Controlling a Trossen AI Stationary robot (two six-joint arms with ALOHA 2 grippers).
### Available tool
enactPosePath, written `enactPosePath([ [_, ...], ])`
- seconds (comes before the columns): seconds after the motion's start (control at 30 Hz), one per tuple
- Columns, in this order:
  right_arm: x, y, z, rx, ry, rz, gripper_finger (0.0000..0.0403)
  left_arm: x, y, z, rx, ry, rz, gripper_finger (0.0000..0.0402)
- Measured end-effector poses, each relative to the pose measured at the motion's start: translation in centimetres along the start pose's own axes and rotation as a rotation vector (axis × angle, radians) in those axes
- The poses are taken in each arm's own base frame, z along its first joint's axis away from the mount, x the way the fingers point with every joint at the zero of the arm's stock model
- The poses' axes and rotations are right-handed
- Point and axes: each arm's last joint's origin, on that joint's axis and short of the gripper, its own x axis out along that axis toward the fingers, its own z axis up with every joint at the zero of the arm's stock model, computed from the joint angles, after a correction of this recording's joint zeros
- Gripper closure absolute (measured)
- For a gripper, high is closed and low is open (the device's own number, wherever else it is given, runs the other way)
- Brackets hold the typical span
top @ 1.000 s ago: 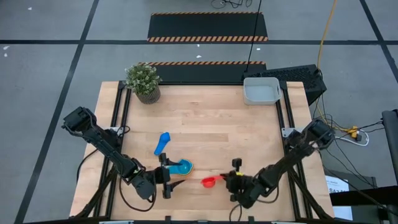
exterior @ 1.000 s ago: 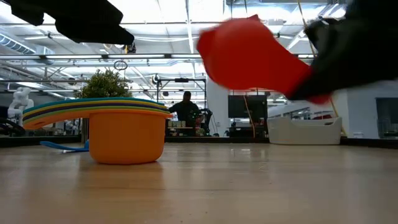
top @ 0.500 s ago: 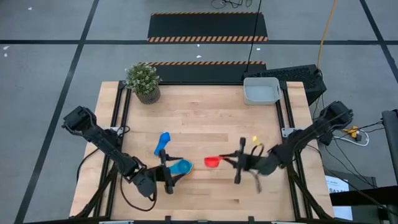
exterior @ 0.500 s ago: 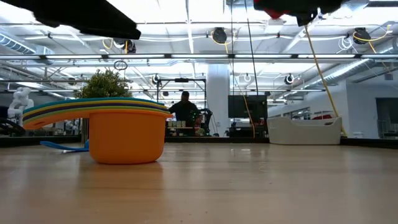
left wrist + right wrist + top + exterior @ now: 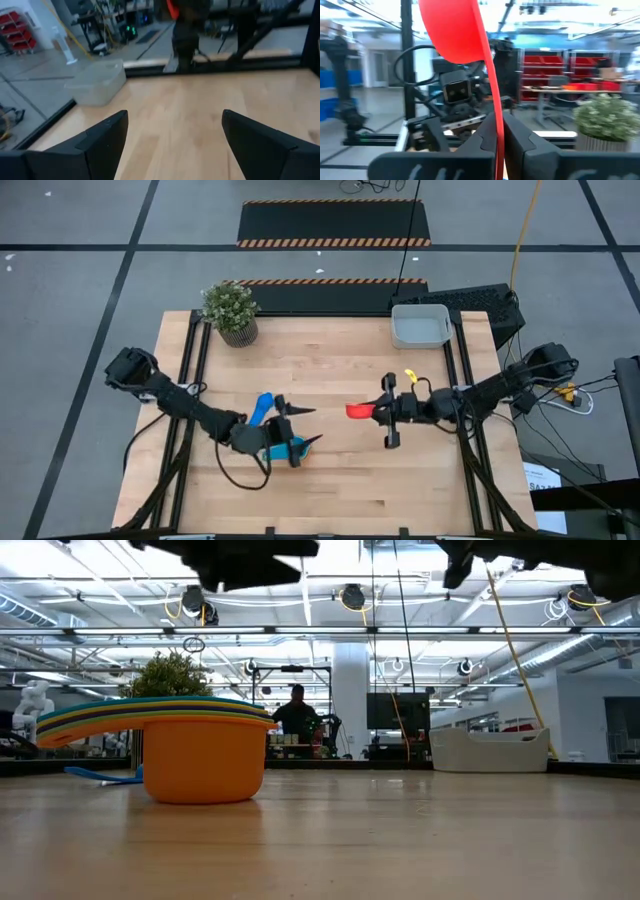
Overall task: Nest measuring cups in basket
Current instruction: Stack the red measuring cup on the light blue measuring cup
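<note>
A wooden desk [image 5: 330, 370] seen from above, with two dark robot arms reaching in from either side. The right gripper [image 5: 378, 410] hangs in the air near the middle of the desk, its jaws clamped together on the thin handle of a red measuring cup [image 5: 358, 410], bowl pointing toward the other arm. The left gripper [image 5: 298, 427] hovers with its jaws wide apart and empty, directly over a stack of nested cups [image 5: 165, 745] whose largest, outermost cup is orange. A dark blue cup [image 5: 262, 407] lies loose on the desk just beside the stack. The light-grey basket [image 5: 420, 326] sits at the far right corner, well apart from the cups; nothing shows inside it. A potted plant [image 5: 231, 310] stands at the far left corner. To seat the red cup well, the right arm probably needs to hand it over to the left arm, and the left gripper likely has to come in close first to take it.
</note>
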Motion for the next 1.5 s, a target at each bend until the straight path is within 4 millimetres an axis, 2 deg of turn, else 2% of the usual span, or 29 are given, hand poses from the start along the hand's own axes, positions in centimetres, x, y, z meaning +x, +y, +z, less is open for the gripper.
enactPosePath([
  [0.13,0.4,-1.2,0.0,0.044,-0.013,0.059,0.0403,0.7,1.0,1.0,-0.044,-0.085,0.006,0.0076],
  [0.33,0.6,-2.2,0.0,0.07,-0.015,0.053,0.0403,1.0,1.7,3.0,-0.122,-0.295,-0.15,0.0076],
  [0.47,0.6,-2.2,0.0,0.07,-0.015,0.052,0.0403,1.8,3.0,3.2,-0.183,-0.331,-0.106,0.0076],
  [0.6,0.8,-1.9,0.0,0.079,-0.016,0.082,0.0403,3.6,3.8,2.4,-0.259,-0.349,-0.131,0.0076],
  [0.7,1.1,-1.7,-0.1,0.099,-0.014,0.115,0.0403,4.9,3.6,2.7,-0.256,-0.398,-0.163,0.0076],
  [0.9,1.3,-1.6,-0.3,0.13,-0.002,0.118,0.0403,7.1,1.9,3.7,-0.16,-0.438,-0.188,0.0076],
  [1.13,1.2,-1.3,-0.4,0.131,0.001,0.13,0.0403,8.3,1.2,4.4,-0.154,-0.459,-0.182,0.0079],
  [1.27,1.2,-1.3,-0.4,0.128,0.0,0.131,0.0403,8.3,1.3,4.8,-0.137,-0.475,-0.171,0.0115],
  [1.5,1.2,-1.2,-0.4,0.124,0.001,0.157,0.0397,8.7,1.7,4.6,-0.11,-0.458,-0.155,0.0237],
])
